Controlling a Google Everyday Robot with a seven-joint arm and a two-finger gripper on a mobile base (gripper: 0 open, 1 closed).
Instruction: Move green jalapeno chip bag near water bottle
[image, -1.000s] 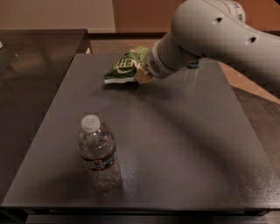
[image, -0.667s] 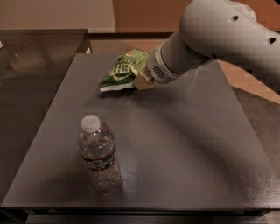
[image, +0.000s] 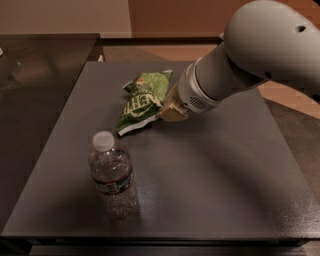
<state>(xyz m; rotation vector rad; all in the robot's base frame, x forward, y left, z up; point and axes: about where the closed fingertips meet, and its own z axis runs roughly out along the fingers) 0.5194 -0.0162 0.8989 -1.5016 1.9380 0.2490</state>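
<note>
Our pincer (image: 168, 109) is closed on one edge of the bag (image: 141, 100). We see the bag near the bottle (image: 111, 172), which stands on the counter (image: 225, 165).

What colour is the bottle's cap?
White cap on the bottle, camera view; gripper holds the bag.

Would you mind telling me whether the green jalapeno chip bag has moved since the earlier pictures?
Yes. The green jalapeno chip bag, with the gripper at its right edge, has come nearer the unmoved water bottle.
</note>
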